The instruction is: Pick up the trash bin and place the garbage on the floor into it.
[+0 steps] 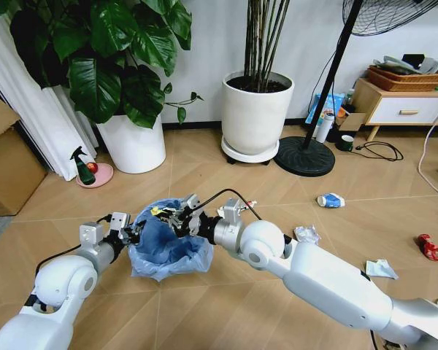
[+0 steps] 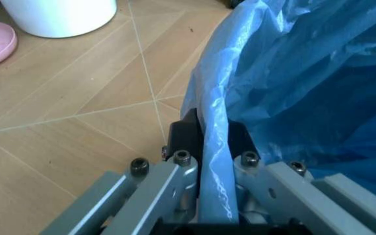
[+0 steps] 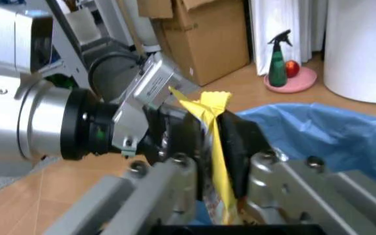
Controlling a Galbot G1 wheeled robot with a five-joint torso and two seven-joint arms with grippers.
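Yellow snack wrapper (image 3: 213, 147) clamped in the right gripper (image 1: 177, 221) above the trash bin (image 1: 169, 248), lower centre of frame, rim pinched by the left gripper (image 2: 211, 156); depositing step, release seemingly due next.

Light-blue bag lining the trash bin (image 1: 168, 244); yellow scrap (image 3: 213, 142); tan chevron floor (image 1: 226, 306).
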